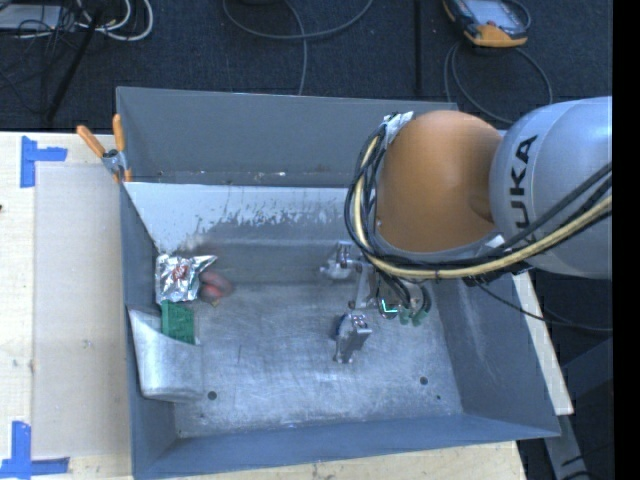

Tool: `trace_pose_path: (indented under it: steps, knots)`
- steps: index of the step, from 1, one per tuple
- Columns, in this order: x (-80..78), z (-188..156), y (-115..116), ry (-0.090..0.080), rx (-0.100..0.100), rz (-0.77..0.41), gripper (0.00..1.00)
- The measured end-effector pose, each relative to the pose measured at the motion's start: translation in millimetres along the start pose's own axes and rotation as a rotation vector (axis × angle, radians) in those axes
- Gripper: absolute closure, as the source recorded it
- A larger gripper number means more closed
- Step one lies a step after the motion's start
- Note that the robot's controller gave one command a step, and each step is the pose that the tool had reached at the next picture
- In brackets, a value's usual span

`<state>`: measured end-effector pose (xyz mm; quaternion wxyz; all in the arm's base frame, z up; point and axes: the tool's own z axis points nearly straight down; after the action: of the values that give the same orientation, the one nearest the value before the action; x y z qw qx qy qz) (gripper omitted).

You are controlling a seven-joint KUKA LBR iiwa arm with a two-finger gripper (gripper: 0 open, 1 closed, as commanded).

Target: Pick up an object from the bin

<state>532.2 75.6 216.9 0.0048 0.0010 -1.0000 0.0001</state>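
Observation:
My gripper [346,302] hangs over the bare floor right of the bin's middle, its two metal fingers [351,336] spread wide apart, open, with nothing between them. A crumpled silver foil wrapper [180,275] lies against the left wall, well to the left of the gripper. A small pinkish lump [213,286] sits just to the wrapper's right. A flat green packet [178,321] lies just below the wrapper.
A pale grey sheet [165,363] lies in the front left corner under the green packet. The arm with its orange cover and cables hangs over the bin's right side. Bare floor stretches between the gripper and the things at the left.

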Motion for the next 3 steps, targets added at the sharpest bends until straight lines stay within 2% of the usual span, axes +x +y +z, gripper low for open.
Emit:
trace_pose_path:
  steps: [1,2,3]
  knots:
    - [-33.6,28,-82,-0.008,0.001,0.210,0.00]
    - [-32.1,121,-111,-0.003,0.000,-0.140,0.00]
    - [-63.9,142,-75,-0.012,0.001,-0.245,0.00]
